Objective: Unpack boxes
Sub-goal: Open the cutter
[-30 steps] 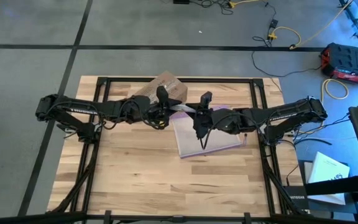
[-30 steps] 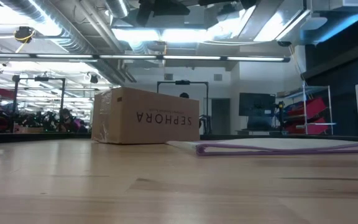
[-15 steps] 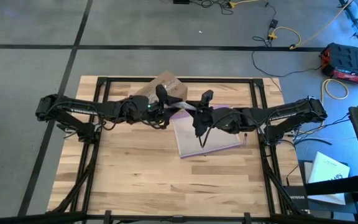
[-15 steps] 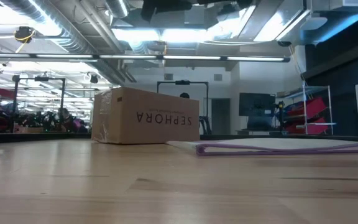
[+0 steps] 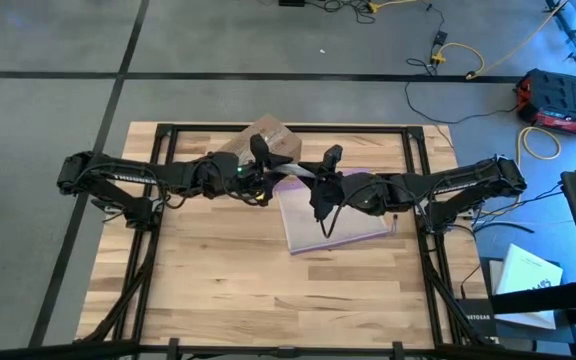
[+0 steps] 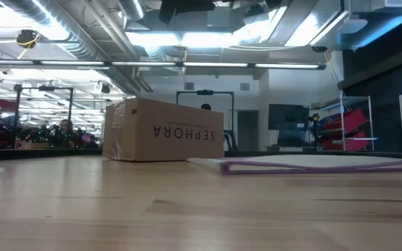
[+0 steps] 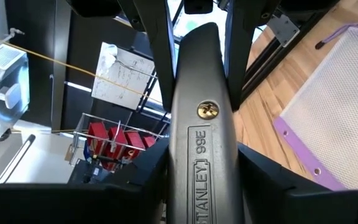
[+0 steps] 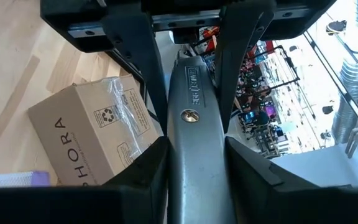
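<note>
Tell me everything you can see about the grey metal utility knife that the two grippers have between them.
The grey metal utility knife has a smooth cast body with a brass-coloured screw and raised "STANLEY 99E" lettering. It is held in the air above the table, gripped at one end by the left gripper and at the other by the right gripper, near the brown cardboard box. No blade shows.

Industrial workshop or robotics lab, exposed silver ducts (image 6: 82, 31) and strip lights (image 6: 215, 65) above the wooden table (image 6: 201, 209), red racks (image 6: 351, 129) behind it, grey floor beside it strewn with yellow cable (image 5: 488, 60).
</note>
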You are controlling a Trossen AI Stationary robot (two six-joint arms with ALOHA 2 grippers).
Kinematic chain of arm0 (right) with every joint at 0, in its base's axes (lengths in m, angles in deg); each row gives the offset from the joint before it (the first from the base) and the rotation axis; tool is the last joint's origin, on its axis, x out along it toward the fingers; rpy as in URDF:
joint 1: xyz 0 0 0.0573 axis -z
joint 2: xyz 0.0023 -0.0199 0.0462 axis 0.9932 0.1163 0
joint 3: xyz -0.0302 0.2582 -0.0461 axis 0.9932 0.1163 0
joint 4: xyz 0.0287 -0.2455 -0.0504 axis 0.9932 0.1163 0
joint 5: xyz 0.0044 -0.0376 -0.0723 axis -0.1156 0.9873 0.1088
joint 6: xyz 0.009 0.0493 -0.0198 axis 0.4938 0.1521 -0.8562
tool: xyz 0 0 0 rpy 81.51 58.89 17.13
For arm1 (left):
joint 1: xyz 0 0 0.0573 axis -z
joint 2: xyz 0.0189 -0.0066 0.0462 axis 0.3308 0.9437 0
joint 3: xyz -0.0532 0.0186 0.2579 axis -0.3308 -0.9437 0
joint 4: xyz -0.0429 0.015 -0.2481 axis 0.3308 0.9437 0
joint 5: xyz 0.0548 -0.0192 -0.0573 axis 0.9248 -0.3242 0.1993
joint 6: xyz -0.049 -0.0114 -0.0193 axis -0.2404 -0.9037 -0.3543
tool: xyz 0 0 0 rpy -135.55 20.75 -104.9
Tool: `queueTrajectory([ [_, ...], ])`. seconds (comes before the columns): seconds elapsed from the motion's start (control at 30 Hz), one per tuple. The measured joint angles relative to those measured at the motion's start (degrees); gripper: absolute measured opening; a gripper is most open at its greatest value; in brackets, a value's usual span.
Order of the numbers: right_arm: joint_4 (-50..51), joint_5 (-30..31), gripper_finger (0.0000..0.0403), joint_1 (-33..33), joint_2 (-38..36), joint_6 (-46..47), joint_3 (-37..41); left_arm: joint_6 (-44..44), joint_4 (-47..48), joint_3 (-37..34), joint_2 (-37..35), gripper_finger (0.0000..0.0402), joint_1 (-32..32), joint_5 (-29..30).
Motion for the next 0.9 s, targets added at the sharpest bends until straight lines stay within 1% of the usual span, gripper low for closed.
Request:
queueTrajectory([
  [0.1, 0.0, 0.0, 0.011, 0.0, 0.0, -0.4, 0.0, 0.2, 0.2, 0.0, 0.0, 0.0123, 0.0, 0.0],
  [0.3, 0.1, 0.4, 0.011, 0.0, 0.0, -0.6, 0.0, 0.5, 0.0, 0.0, 0.0, 0.0122, 0.0, 0.1],
  [0.67, -0.1, 1.7, 0.011, -1.0, 0.0, -2.4, 0.0, 2.4, -1.6, 0.0, 0.1, 0.0122, -0.1, 2.8],
  [0.9, -0.1, 5.8, 0.011, -2.8, 0.0, -3.6, -0.1, 3.2, -2.3, 0.0, 0.2, 0.0122, -0.2, 2.7],
])
